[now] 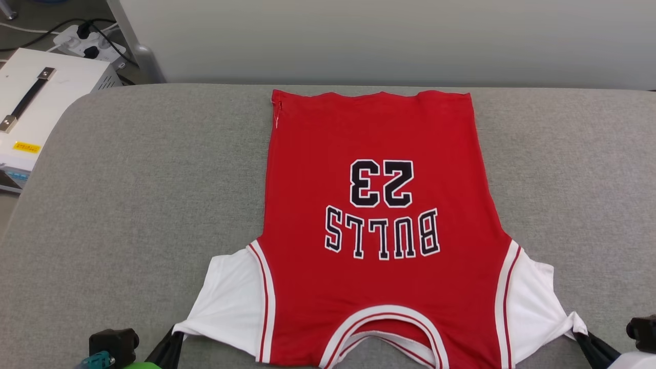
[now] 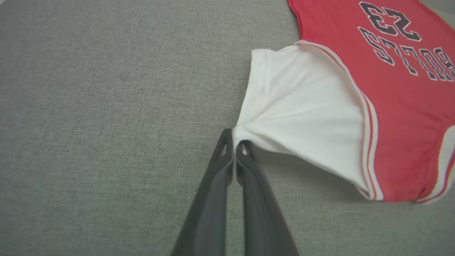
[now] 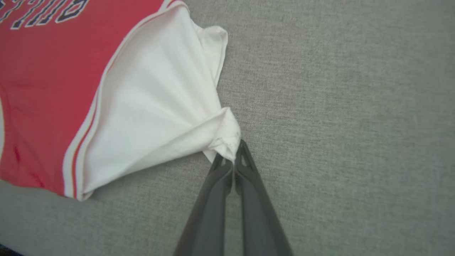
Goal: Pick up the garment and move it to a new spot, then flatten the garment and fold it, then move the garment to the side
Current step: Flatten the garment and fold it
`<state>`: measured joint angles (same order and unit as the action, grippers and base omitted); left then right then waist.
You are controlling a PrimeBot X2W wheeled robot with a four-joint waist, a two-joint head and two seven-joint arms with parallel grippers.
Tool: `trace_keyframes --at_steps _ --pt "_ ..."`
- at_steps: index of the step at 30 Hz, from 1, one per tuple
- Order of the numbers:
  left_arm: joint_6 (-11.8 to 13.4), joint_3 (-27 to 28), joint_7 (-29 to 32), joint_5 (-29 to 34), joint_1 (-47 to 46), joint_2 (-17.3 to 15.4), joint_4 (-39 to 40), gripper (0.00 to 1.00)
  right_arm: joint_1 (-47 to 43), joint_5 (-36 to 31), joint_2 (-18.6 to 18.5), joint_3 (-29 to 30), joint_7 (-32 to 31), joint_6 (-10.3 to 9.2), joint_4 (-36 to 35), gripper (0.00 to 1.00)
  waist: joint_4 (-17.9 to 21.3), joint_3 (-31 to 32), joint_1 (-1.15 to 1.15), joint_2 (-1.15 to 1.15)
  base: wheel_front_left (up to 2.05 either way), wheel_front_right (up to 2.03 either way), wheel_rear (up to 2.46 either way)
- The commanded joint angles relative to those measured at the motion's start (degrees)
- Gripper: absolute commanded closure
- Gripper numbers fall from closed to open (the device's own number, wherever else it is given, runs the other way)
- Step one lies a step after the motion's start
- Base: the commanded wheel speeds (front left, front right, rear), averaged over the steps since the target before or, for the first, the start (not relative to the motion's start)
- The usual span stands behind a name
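Note:
The garment (image 1: 379,205), a red jersey T-shirt with white sleeves and black "23 BULLS" lettering face up, lies spread flat on the grey padded surface, collar toward me and hem at the far side. My left gripper (image 1: 177,333) is shut on the tip of the garment's left white sleeve (image 2: 298,117), pinched at the fingertips (image 2: 235,138). My right gripper (image 1: 579,333) is shut on the tip of the right white sleeve (image 3: 160,117), the cloth bunched between its fingertips (image 3: 233,151). Both sleeves are drawn outward and taut.
The grey padded surface (image 1: 128,205) has free room on both sides of the garment. A white box with a handle (image 1: 36,102) and a power strip with cables (image 1: 89,43) sit off the surface at the far left. A pale wall runs behind.

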<state>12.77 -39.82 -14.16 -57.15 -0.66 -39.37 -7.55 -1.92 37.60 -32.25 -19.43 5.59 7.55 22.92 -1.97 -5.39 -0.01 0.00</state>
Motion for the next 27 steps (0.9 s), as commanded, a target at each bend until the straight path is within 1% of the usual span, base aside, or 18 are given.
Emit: trace_keyframes --at_steps 1,5,6,7,8,11,13,14,15,18,20,22,23,25,27 --pt "0.7 0.3 -0.4 -0.5 1.1 -0.8 0.1 1.0 -1.9 0.4 -0.4 0.8 -1.4 -0.06 -0.9 1.0 -0.2 -0.1 0.01 0.0 0.0 0.0 0.0" --pt "0.9 0.4 -0.5 -0.2 1.0 -0.1 0.6 1.0 -4.8 1.5 -0.2 2.7 -4.8 -0.06 -5.1 1.0 -0.5 -0.7 0.01 0.0 0.0 0.0 0.0" --pt "0.9 0.4 -0.5 0.0 0.7 0.2 0.7 1.0 -5.1 1.4 -0.2 3.4 -5.4 -0.06 -5.9 0.84 -0.4 -1.0 0.01 0.0 0.0 0.0 0.0" --pt "0.9 0.5 -0.5 0.3 0.5 0.3 0.8 1.0 -5.1 1.2 -0.1 4.0 -5.9 -0.06 -6.5 0.5 -0.4 -1.1 0.01 0.0 0.0 0.0 0.0" --pt "1.0 0.5 -0.6 0.8 0.1 0.4 0.9 1.0 -5.1 1.1 0.0 4.6 -6.7 -0.06 -7.3 0.0 -0.4 -1.5 0.01 0.0 0.0 0.0 0.0" --pt "0.9 0.6 -0.6 1.9 -1.1 0.8 1.4 1.0 -4.4 -0.2 -0.3 6.8 -8.0 -0.06 -9.7 0.0 -0.4 -2.3 0.01 0.0 0.0 0.0 0.0" --pt "0.9 0.9 -0.7 2.7 -1.9 1.1 2.1 1.0 -3.3 -0.6 -0.8 9.1 -8.4 -0.06 -12.5 0.0 -0.6 -3.0 0.01 0.0 0.0 0.0 0.0" --pt "1.0 1.2 -0.7 3.1 -2.3 1.3 2.5 1.0 -2.3 -1.1 -1.1 11.0 -8.3 -0.06 -14.4 0.0 -0.7 -3.5 0.01 0.0 0.0 0.0 0.0" --pt "1.6 2.1 -0.8 4.5 -3.5 1.8 4.0 1.0 1.5 -2.9 -1.3 16.0 -8.7 -0.06 -19.7 0.0 -1.1 -5.4 0.01 0.0 0.0 0.0 0.0" --pt "2.2 3.0 -0.8 6.2 -4.8 2.4 6.0 1.0 8.1 -5.2 -1.0 20.2 -10.6 -0.06 -24.9 0.0 -2.0 -7.9 0.01 0.0 0.0 0.0 0.0" --pt "2.5 3.3 -0.8 7.4 -5.7 2.8 7.2 1.0 13.6 -6.2 -0.9 21.6 -13.6 -0.06 -27.3 0.0 -2.7 -9.8 0.01 0.0 0.0 0.0 0.0" --pt "2.7 3.5 -0.8 8.5 -6.7 3.3 8.4 1.0 19.7 -6.5 -0.6 22.0 -17.6 -0.06 -28.0 0.0 -3.6 -11.9 0.01 0.0 0.0 0.0 0.0" --pt "2.6 3.6 -0.8 8.9 -7.1 3.6 8.9 1.0 22.6 -6.6 -0.6 21.9 -19.5 -0.06 -27.8 0.0 -4.0 -12.9 0.01 0.0 0.0 0.0 0.0" --pt "2.6 3.8 -0.8 9.9 -8.2 4.2 9.7 1.0 29.2 -7.1 -1.6 19.7 -25.0 -0.06 -26.6 0.0 -5.1 -15.2 0.01 0.0 0.0 0.0 0.0" --pt "2.5 3.9 -0.8 11.0 -9.3 5.0 10.2 1.0 36.4 -7.5 -2.2 18.1 -29.7 -0.06 -24.2 0.0 -6.4 -17.4 0.01 0.0 0.0 0.0 0.0"
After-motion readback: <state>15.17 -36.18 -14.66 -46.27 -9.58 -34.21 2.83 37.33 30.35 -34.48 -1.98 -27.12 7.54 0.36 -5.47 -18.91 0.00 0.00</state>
